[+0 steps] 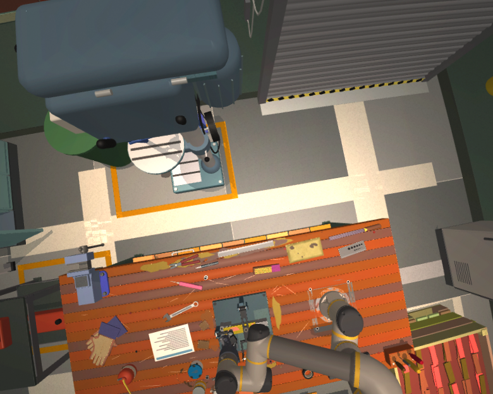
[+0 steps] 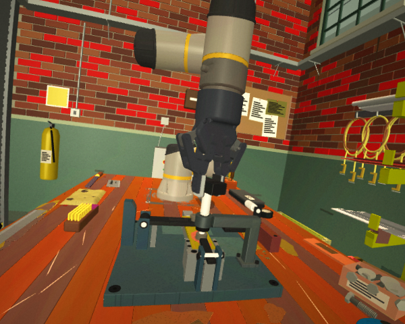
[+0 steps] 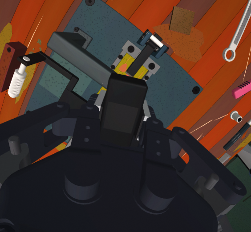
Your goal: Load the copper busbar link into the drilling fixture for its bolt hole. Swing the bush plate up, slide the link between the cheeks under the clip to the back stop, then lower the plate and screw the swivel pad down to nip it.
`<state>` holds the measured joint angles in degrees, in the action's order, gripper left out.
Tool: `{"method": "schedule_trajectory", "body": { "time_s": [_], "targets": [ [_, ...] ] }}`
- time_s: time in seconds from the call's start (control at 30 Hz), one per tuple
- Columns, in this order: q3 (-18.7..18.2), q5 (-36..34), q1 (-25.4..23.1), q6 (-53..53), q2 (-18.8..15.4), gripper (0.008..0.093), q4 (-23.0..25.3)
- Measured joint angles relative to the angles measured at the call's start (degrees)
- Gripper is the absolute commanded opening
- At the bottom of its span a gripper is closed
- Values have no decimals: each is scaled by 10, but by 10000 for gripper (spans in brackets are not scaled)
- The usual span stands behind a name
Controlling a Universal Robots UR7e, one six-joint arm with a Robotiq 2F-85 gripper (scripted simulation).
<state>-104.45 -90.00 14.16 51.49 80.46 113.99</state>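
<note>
The copper busbar link (image 3: 123, 68) is mostly hidden, lying between the grey cheeks (image 2: 203, 265) under the dark clip (image 3: 140, 59), with only a strip of orange showing. The bush plate (image 2: 196, 220) lies level across the fixture (image 2: 192, 272), from its hinge post to the far support. The swivel pad screw (image 2: 205, 205) stands upright through the plate, and its black handle (image 3: 124, 103) is held in my closed gripper (image 2: 210, 183), which hangs straight above it. The pad itself (image 2: 201, 234) sits just over the link.
A box of bolts (image 2: 377, 286) lies at the bench's near right. A wire brush (image 2: 80, 212), a spanner (image 3: 236, 37), a pink tool (image 3: 242, 89) and a red block (image 3: 9, 63) lie around the fixture. My arm's base (image 2: 175, 178) stands behind it.
</note>
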Motion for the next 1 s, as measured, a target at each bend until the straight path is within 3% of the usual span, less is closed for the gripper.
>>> {"method": "schedule_trajectory", "body": {
  "time_s": [1.0],
  "targets": [
    [-1, 0, 0, 550, -1, 80, 2]
  ]
}}
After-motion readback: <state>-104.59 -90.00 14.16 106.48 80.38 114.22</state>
